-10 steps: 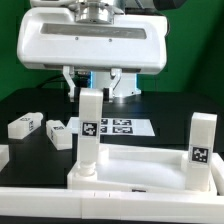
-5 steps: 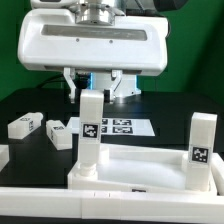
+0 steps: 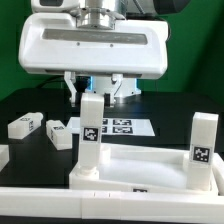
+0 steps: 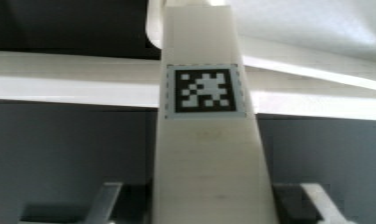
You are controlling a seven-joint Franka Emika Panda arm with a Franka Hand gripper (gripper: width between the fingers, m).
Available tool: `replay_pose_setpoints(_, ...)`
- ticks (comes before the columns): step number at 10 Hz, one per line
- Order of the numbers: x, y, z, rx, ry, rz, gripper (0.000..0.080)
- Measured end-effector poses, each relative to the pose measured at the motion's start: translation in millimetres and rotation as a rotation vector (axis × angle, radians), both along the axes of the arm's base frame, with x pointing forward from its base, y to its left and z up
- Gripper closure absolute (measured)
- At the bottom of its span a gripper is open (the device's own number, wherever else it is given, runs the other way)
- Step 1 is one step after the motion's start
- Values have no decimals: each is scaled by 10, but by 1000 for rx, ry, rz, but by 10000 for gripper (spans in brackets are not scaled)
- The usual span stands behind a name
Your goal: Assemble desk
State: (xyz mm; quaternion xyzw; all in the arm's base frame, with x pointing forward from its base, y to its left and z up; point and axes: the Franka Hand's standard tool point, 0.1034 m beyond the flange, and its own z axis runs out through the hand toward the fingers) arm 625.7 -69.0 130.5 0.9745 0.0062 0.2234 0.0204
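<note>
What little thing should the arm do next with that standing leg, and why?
Probably let go of the leg: it already stands in the corner of the tabletop, and the gripper holds its top.

White tabletop (image 3: 150,172), rim upward; tagged first leg (image 3: 91,135) and second leg (image 3: 203,140) upright at its corners; loose legs (image 3: 22,126) beside it.

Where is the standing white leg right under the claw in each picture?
Exterior view: the leg stands in the tabletop corner, on the exterior view's left, under the claw.
Wrist view: the leg fills the middle.
Shared landmark: the black-and-white tag on the leg.
</note>
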Motion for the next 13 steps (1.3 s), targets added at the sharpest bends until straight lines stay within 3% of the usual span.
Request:
replay_pose_setpoints(12,-15,2,-75,-43,-68,-5,509)
replay_pose_setpoints(13,-16,2,-75,-43,-68,-5,356)
